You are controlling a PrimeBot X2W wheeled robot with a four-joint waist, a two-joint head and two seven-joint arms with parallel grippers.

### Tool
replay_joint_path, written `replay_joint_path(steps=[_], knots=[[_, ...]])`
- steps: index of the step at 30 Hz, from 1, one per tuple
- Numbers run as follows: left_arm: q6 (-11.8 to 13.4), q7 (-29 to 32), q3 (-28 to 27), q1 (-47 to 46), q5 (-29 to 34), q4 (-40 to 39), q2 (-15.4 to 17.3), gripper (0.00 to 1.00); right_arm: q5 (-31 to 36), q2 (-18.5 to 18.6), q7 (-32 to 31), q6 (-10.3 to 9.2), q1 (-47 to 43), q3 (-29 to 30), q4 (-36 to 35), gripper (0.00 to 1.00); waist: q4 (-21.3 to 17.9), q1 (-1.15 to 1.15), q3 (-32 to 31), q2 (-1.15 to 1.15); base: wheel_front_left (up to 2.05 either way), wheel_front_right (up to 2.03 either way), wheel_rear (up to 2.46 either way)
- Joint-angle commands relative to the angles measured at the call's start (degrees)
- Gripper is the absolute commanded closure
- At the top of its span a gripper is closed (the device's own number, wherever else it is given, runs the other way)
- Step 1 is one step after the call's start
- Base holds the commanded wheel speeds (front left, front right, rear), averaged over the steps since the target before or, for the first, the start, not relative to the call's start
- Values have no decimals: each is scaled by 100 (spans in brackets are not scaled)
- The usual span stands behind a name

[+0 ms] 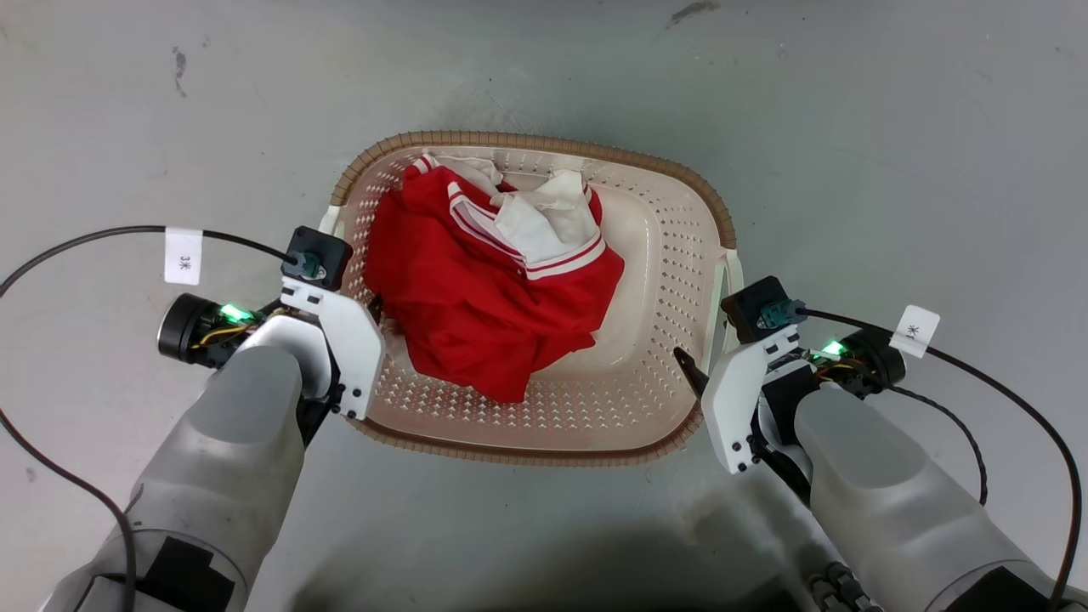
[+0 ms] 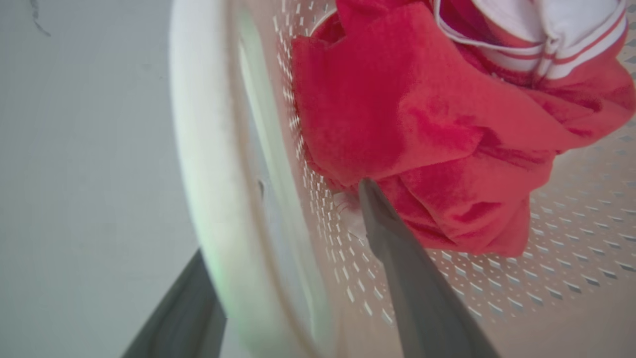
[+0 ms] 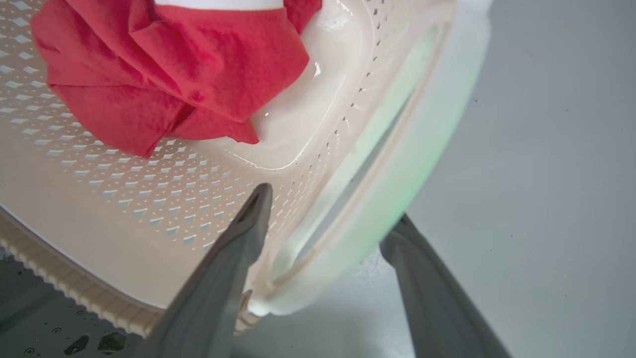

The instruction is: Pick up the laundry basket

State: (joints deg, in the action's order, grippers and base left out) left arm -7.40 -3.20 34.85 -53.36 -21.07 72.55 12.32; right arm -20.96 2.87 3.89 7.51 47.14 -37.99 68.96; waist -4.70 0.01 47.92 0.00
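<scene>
The cream perforated laundry basket [image 1: 527, 140] with a brown woven-look rim stands on the grey floor. My left gripper [image 1: 357, 297] is at its left side. In the left wrist view that gripper [image 2: 283, 219] is open and straddles the white handle [image 2: 198, 149], one finger inside the basket by the red cloth, one outside. My right gripper [image 1: 705, 348] is at the right side. Seen from its own wrist, the right gripper [image 3: 333, 204] is open too. One finger rests against the inner wall and the other is outside the right handle [image 3: 437, 124].
A red garment [image 1: 476, 297] and a white piece with red stripes [image 1: 544, 221] lie heaped in the basket's left half. Black cables [image 1: 102, 234] run from both wrists over the floor. Bare grey floor [image 1: 892, 127] surrounds the basket.
</scene>
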Motion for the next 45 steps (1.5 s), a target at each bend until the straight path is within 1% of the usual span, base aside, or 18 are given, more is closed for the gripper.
replay_joint_path(steps=[1,2,3,4,6,10,14,22,35,36,45], knots=[[-1,76,70,-38,-86,9,-4,0,-68,1,-51,-4,88,-54,26,0,-4,-1,16,0,0,0,0],[-1,112,122,-35,-127,-6,-2,0,-97,1,-72,-4,83,-86,34,28,-5,-1,21,0,0,0,0],[-1,132,175,-48,-144,-25,20,83,-126,1,-83,-4,94,-111,37,100,-6,-1,25,0,0,0,0],[-1,204,243,-8,-215,-41,-10,100,-167,2,-107,-4,93,-136,45,100,-9,-1,25,0,0,0,0],[-2,319,359,47,-331,-112,-11,100,-230,4,-115,-6,92,-190,56,100,-9,-1,20,0,0,0,0],[-2,367,562,67,-549,-214,104,100,-274,2,-35,4,140,-264,103,100,-19,-1,-3,0,0,0,0],[-2,381,754,105,-753,-267,142,100,-319,6,-33,4,139,-328,168,100,-14,-1,-64,0,0,0,0],[-3,511,1107,269,-1147,-283,94,100,-397,7,-86,4,96,-449,285,100,22,-1,-380,0,0,0,0],[-16,814,1693,776,-1759,-332,-80,100,-571,0,-332,-2,-265,-661,405,100,117,-1,-1356,0,0,0,0],[-16,814,1693,776,-1759,-332,-80,100,-571,0,-332,-2,-265,-661,405,100,117,-1,-1356,0,0,0,0],[-25,1015,2027,1307,-2223,-353,-175,100,-753,-3,-554,-2,-706,-834,435,100,174,-1,-2191,0,0,0,0]])
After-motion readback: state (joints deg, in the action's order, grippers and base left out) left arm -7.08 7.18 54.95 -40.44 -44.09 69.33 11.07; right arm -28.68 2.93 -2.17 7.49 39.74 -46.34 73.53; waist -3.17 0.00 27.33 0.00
